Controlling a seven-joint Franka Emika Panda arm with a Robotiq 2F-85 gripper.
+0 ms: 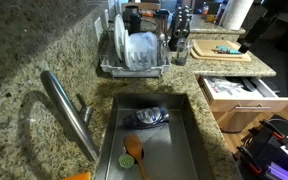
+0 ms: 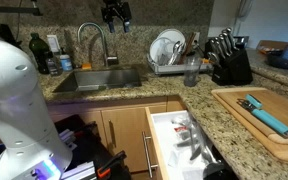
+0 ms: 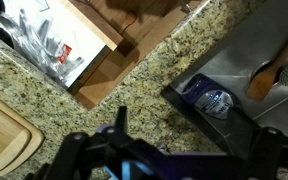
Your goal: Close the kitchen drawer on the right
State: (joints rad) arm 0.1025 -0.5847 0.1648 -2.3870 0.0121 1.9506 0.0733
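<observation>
Wooden kitchen drawer (image 1: 236, 94) stands pulled out; gripper (image 3: 172, 152) hangs over granite counter (image 3: 134, 85), jaws apart

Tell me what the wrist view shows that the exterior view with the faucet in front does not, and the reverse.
Only the wrist view shows the gripper dark and blurred along the bottom edge. Unlike the wrist view, that exterior view shows the faucet and the dish rack with plates. Both show the kitchen drawer, which stands open, the steel sink, and the wooden utensil lying in it.
</observation>
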